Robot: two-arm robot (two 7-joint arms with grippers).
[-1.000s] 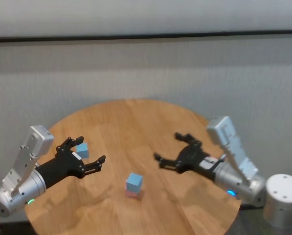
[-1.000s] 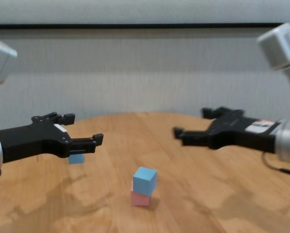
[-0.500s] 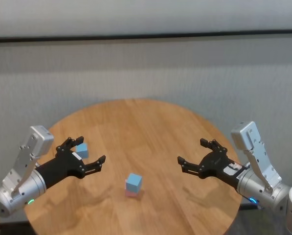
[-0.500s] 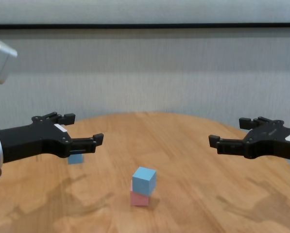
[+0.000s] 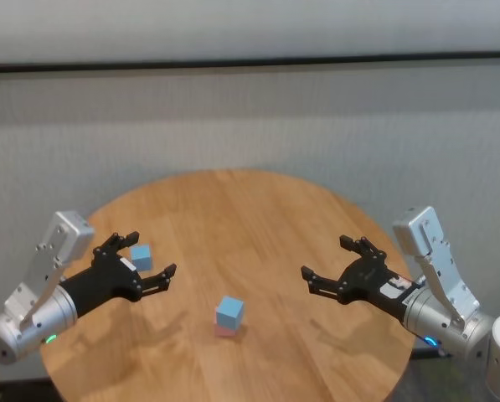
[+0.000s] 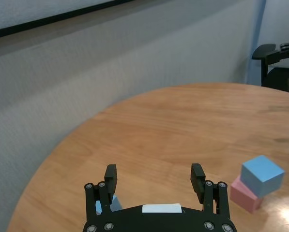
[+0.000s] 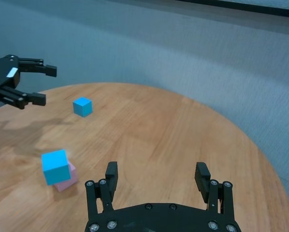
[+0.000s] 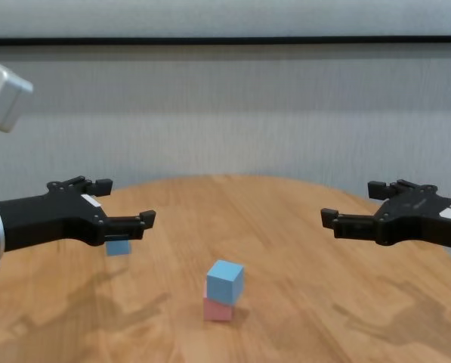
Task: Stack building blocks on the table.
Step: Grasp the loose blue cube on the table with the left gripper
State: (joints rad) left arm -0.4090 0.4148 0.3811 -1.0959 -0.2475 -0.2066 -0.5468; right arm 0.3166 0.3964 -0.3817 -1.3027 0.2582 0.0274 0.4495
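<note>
A light blue block (image 5: 229, 311) sits on a pale pink block (image 5: 224, 331) near the front middle of the round wooden table (image 5: 233, 209). The stack also shows in the chest view (image 8: 224, 278) and the right wrist view (image 7: 54, 166). The second light blue block (image 5: 141, 256) lies alone at the left, also in the right wrist view (image 7: 82, 106). My left gripper (image 5: 153, 253) is open and empty, hovering just beside and above this loose block. My right gripper (image 5: 324, 256) is open and empty, over the table's right side, well away from the stack.
A grey wall with a dark rail runs behind the table. The table's round edge lies close under both forearms. In the left wrist view the loose block (image 6: 108, 205) peeks out by one finger, and the stack (image 6: 262, 174) is off to the side.
My right gripper has drawn back to the right, away from the stack, and stayed open. My left gripper has shifted only slightly. The blocks have not moved.
</note>
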